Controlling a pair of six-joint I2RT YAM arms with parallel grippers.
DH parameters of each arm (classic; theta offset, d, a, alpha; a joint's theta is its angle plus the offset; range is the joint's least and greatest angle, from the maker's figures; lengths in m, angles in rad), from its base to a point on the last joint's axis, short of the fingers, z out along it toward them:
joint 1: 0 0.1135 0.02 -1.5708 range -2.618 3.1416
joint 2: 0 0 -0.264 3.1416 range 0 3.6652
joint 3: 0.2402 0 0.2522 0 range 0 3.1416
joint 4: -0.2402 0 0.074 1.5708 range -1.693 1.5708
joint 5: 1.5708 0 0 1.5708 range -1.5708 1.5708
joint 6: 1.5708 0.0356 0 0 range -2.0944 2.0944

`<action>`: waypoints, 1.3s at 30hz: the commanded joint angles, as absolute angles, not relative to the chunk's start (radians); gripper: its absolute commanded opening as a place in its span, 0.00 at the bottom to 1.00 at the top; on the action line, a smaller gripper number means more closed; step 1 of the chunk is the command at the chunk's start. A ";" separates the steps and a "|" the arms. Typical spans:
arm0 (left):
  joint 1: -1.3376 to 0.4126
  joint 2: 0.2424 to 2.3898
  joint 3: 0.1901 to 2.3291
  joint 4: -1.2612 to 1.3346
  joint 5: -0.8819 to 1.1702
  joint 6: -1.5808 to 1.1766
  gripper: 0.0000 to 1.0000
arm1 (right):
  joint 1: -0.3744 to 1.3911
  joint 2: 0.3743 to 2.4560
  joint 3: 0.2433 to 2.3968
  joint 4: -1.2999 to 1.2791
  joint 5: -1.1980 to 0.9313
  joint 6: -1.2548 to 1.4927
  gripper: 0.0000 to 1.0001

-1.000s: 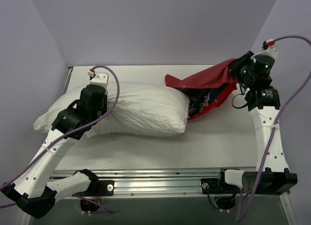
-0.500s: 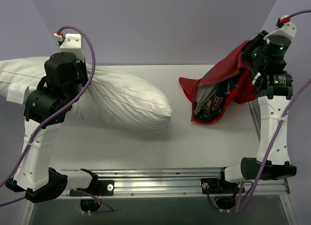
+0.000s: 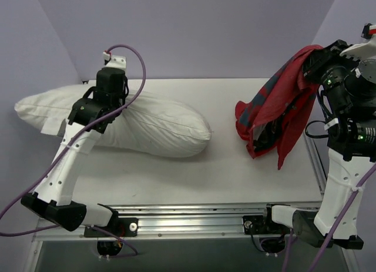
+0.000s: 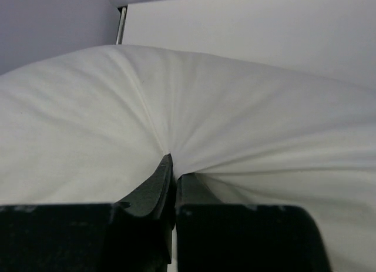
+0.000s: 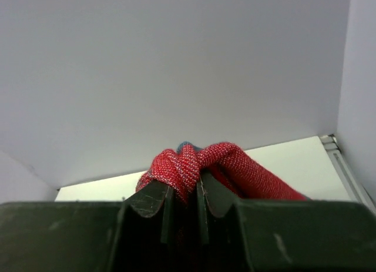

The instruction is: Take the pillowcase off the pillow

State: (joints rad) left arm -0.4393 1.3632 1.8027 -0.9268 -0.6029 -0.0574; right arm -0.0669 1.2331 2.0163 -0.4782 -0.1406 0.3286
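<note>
You are pinching the white pillow (image 3: 158,122) on the table (image 3: 223,172) with your left gripper (image 4: 174,166), while your right gripper (image 5: 183,190) is squeezing the red pillowcase (image 3: 276,107), dangling well apart.

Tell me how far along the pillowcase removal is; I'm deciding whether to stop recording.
Done: the pillowcase is fully off the pillow, with bare table between them. In hand: the left gripper is shut on a pinch of pillow fabric, and the right gripper holds the pillowcase raised, its lower end hanging toward the table. Left: probably only letting go of both.
</note>
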 commanded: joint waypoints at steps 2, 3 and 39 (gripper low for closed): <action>-0.376 1.330 1.651 -0.612 -0.597 -0.185 0.02 | -0.074 1.209 1.935 -0.267 -0.306 0.390 0.00; -0.345 1.319 1.616 -0.608 -0.588 -0.211 0.02 | -0.072 1.215 1.909 -0.249 -0.325 0.402 0.00; -0.288 0.700 1.703 -1.008 -0.408 -0.189 0.94 | 0.163 0.559 1.436 -0.367 0.442 0.158 0.98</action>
